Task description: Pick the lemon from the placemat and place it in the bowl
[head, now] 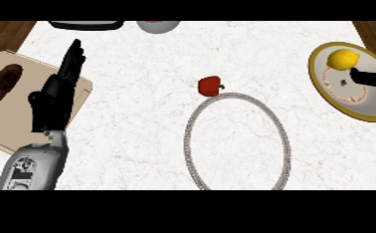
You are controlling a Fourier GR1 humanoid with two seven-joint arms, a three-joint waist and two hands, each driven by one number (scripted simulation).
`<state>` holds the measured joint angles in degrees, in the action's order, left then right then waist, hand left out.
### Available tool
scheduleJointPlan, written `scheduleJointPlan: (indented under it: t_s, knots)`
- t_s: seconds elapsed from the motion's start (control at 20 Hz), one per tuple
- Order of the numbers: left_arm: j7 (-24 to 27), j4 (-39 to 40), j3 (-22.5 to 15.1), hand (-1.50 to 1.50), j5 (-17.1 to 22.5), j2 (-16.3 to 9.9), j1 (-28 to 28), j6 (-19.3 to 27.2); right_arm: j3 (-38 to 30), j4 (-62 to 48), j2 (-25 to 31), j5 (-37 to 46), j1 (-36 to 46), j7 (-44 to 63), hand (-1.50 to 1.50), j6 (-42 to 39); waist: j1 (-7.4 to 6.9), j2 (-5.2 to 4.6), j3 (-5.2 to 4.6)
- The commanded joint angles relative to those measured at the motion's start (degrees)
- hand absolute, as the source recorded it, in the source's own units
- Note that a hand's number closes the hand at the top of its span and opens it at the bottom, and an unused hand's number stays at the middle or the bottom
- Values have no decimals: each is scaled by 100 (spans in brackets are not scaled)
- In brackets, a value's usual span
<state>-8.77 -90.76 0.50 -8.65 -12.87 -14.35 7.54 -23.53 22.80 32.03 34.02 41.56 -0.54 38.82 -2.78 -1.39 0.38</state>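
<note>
The round yellow lemon sits in the far part of an oval cream bowl with an olive-gold rim, out at the right edge of the white marbled counter. The robot's right hand shows only as a black sliver coming in from the right edge, its tip just beside the lemon on the near side. I cannot tell whether its fingers are spread or curled, nor whether they touch the fruit. My guess is that it has just set the lemon in the bowl, since that is the thing to be carried off.

The placemat looks to be the large pale oval with a grey speckled rim, seen from straight above in the middle of the counter, nearer than the bowl and to its left. Nothing lies on it.

The left hand rests at the left, fingers straight and relaxed, pointing away over a tan wooden board. It holds nothing and seems parked clear of the work.

A small red pepper with a green stem sits touching or just outside the far rim of the placemat. It is not near the lemon in the bowl, I judge, though a wide swing could brush it. At the far edge are 2 cut-off things: a dark-rimmed tray-like object and a grey rounded vessel. A brown lump lies at the left edge on the board.
</note>
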Motion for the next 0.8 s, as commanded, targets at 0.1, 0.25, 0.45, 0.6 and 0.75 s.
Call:
scheduleJointPlan:
  t_s: [0.1,0.25,0.45,0.6,0.75]
  knots:
    - [-67,-160,-99,0,-51,99,42,37,-630,-310,12,-788,62,-1297,-150,-582,-64,-14,12]
    - [-218,108,79,0,-22,15,-366,47,-980,-250,68,-1174,37,-1995,-150,-695,46,-14,9]
    - [-175,-55,134,0,29,-107,-188,-101,-1326,-519,240,-1481,12,-2446,-150,-704,52,34,-9]
    - [85,24,128,0,13,-13,122,-55,-1598,-629,484,-1788,-50,-2697,-150,-1092,71,45,-13]
    - [-178,242,305,0,54,-97,-314,-69,-1822,-626,524,-2149,-272,-2982,-150,-1714,186,71,-18]
